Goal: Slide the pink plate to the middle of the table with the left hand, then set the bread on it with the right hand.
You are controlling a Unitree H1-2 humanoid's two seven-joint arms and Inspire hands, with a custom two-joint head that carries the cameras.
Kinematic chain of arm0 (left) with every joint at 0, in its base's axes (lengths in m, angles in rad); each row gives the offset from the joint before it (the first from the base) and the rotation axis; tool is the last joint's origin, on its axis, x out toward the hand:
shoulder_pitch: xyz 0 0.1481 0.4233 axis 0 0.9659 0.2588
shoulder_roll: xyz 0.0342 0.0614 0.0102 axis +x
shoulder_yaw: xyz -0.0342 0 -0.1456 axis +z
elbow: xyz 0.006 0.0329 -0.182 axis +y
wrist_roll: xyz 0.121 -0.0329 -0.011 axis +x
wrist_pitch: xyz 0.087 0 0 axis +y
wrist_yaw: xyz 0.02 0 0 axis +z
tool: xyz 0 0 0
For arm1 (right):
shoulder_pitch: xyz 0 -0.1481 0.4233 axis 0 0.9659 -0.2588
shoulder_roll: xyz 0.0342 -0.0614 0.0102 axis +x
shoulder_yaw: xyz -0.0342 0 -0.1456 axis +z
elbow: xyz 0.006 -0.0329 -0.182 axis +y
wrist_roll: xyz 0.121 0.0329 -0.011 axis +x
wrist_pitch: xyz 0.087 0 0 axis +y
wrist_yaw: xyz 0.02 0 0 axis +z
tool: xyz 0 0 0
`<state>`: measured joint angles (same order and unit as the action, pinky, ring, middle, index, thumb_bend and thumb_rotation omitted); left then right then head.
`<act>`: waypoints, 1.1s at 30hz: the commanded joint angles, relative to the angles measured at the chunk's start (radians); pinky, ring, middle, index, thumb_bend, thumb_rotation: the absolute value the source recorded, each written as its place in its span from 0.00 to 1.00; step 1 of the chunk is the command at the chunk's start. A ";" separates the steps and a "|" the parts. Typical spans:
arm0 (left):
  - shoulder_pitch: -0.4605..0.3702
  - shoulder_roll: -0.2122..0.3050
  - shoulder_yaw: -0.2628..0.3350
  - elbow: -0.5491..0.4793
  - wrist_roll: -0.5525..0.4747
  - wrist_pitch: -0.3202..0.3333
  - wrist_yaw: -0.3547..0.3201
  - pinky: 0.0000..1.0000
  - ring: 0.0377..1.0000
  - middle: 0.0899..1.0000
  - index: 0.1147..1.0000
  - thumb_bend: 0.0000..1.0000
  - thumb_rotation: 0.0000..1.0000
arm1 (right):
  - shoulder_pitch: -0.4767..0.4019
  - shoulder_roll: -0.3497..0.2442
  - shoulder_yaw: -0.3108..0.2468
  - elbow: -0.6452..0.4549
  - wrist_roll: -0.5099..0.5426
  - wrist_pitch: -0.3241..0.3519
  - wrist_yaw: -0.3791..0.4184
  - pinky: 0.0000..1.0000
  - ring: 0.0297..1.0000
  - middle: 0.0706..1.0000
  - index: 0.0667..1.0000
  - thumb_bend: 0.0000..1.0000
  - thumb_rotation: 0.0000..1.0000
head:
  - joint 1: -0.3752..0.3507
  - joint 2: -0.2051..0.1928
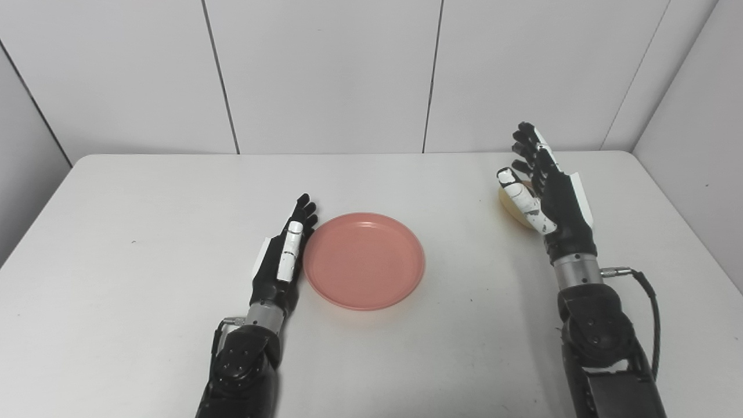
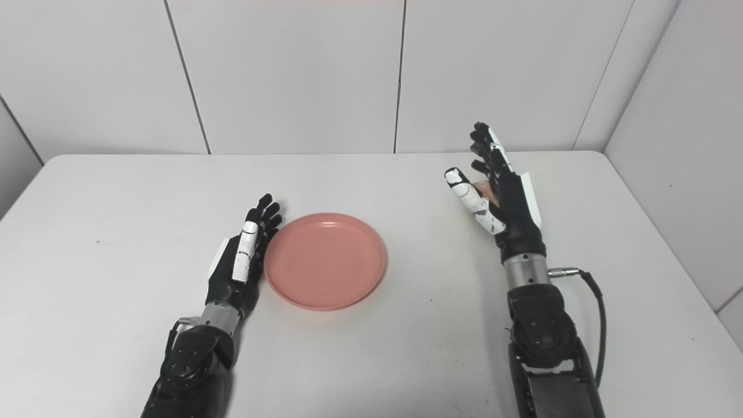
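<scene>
- Broadly, white table (image 1: 145, 244) filling most of both views, backed by pale wall panels (image 1: 325, 69) meeting it at the far edge.
- Next in size, pink plate (image 1: 364, 260) lying flat near the middle of the table, a little toward the left arm's side, with nothing on it.
- Left hand (image 1: 285, 254) set edge-on against the table just beside the plate's left rim, palm facing the plate; fingers (image 1: 303, 212) straight and held close together, clamped on nothing; whether touching the rim or a hair apart cannot be told.
- Right hand (image 1: 545, 191) raised upright on the table's right side, well apart from the plate; fingers spread and pointing up and away, thumb (image 1: 520, 196) angled out toward the plate, palm turned inward.
- Smallest, bread (image 1: 511, 204), a tan rounded piece resting on the table, mostly hidden behind the right thumb and palm; sits between thumb and fingers within the hand's open span, not squeezed by them; seen as only a sliver in the right eye view.
</scene>
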<state>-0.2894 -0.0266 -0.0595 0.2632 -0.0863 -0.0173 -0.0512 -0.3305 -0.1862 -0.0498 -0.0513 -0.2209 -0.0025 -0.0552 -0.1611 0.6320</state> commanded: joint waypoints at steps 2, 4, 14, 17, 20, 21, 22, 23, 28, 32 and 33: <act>-0.030 -0.012 0.006 0.014 0.014 -0.015 0.010 0.98 0.97 0.97 0.96 0.60 1.00 | -0.064 -0.028 -0.008 0.003 -0.053 -0.003 -0.029 0.83 0.88 0.89 0.89 0.63 0.72 | 0.000 -0.001; -0.034 -0.011 0.008 0.019 0.018 -0.018 0.012 0.98 0.97 0.97 0.96 0.60 1.00 | -0.081 -0.038 -0.012 0.028 -0.072 -0.007 -0.036 0.82 0.88 0.89 0.90 0.63 0.70 | 0.000 -0.002; -0.063 -0.015 0.031 0.065 0.050 -0.043 0.047 0.98 0.96 0.96 0.96 0.60 1.00 | -0.160 -0.116 0.005 0.211 -0.208 -0.004 -0.085 0.75 0.85 0.89 0.90 0.68 0.60 | -0.016 -0.007; -0.063 -0.015 0.032 0.065 0.058 -0.049 0.054 0.97 0.96 0.96 0.96 0.60 1.00 | -0.184 -0.140 0.020 0.281 -0.246 -0.023 -0.108 0.73 0.84 0.89 0.89 0.70 0.57 | -0.012 -0.007; -0.063 -0.017 0.036 0.065 0.054 -0.050 0.053 0.98 0.96 0.96 0.96 0.61 1.00 | -0.201 -0.156 0.038 0.326 -0.281 -0.034 -0.135 0.74 0.86 0.90 0.88 0.74 0.58 | -0.013 -0.006; -0.063 -0.017 0.036 0.063 0.056 -0.047 0.054 0.98 0.96 0.96 0.96 0.61 1.00 | -0.210 -0.163 0.047 0.351 -0.296 -0.033 -0.146 0.75 0.86 0.90 0.88 0.75 0.58 | -0.014 -0.004; -0.062 -0.017 0.035 0.062 0.057 -0.045 0.054 0.97 0.96 0.96 0.96 0.60 1.00 | -0.217 -0.167 0.054 0.368 -0.306 -0.032 -0.154 0.74 0.86 0.90 0.88 0.76 0.59 | -0.014 -0.004; -0.062 -0.017 0.035 0.061 0.059 -0.043 0.055 0.97 0.96 0.96 0.96 0.60 1.00 | -0.225 -0.171 0.060 0.387 -0.314 -0.027 -0.159 0.73 0.86 0.90 0.88 0.77 0.59 | -0.013 -0.005; -0.061 -0.017 0.036 0.059 0.058 -0.040 0.054 0.97 0.97 0.96 0.96 0.60 1.00 | -0.253 -0.187 0.087 0.462 -0.333 -0.029 -0.178 0.71 0.84 0.90 0.87 0.77 0.51 | -0.013 -0.005; -0.058 -0.016 0.035 0.053 0.055 -0.038 0.050 0.98 0.97 0.96 0.96 0.61 1.00 | -0.270 -0.200 0.117 0.523 -0.350 -0.040 -0.195 0.67 0.81 0.90 0.88 0.78 0.48 | -0.011 -0.004; -0.057 -0.017 0.035 0.051 0.053 -0.038 0.049 0.98 0.97 0.97 0.96 0.61 1.00 | -0.274 -0.203 0.122 0.538 -0.350 -0.043 -0.196 0.66 0.80 0.90 0.89 0.79 0.48 | -0.011 -0.004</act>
<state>-0.3294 -0.0436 -0.0291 0.3235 -0.0399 -0.0549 -0.0070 -0.5500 -0.3609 0.0703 0.4908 -0.5635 -0.0012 -0.2211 -0.1734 0.6289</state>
